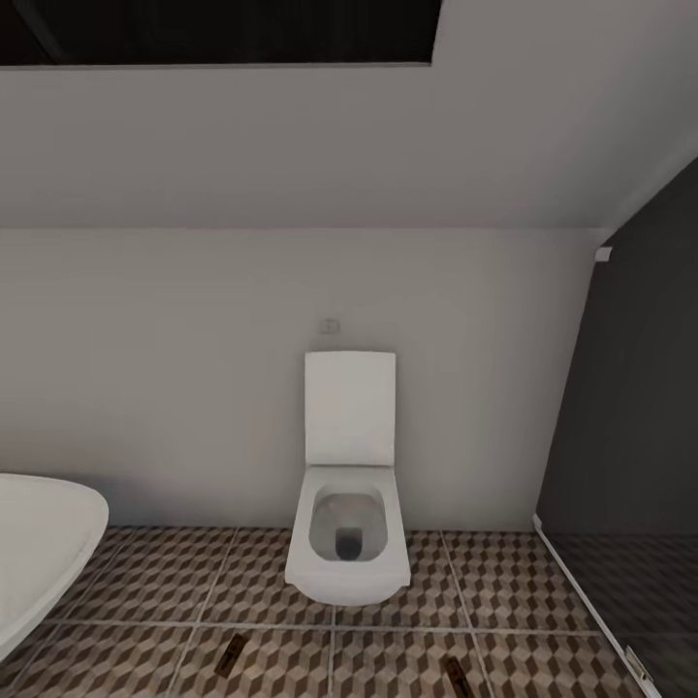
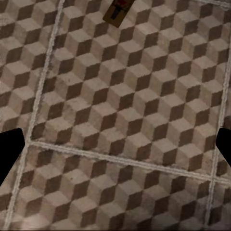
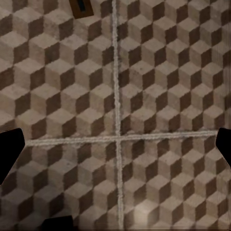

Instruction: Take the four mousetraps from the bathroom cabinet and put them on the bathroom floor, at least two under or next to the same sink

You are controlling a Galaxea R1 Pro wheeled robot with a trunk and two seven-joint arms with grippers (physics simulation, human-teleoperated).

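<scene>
The left gripper hangs spread wide over the bathroom floor, holding nothing; the right gripper is the same. Two mousetraps lie on the tiles before the toilet (one nearer the sink, the other well apart).

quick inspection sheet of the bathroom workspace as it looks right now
surface: cube-patterned floor tiles, pale grout lines
job's things: two mousetraps on the floor, one nearer the sink, the other toward the dark wall
clutter: nothing seen
grippers: left and right fingertips at the edges of their wrist views, spread wide, nothing between them
cables: nothing seen
surroundings: white toilet, lid up, against a pale wall
</scene>
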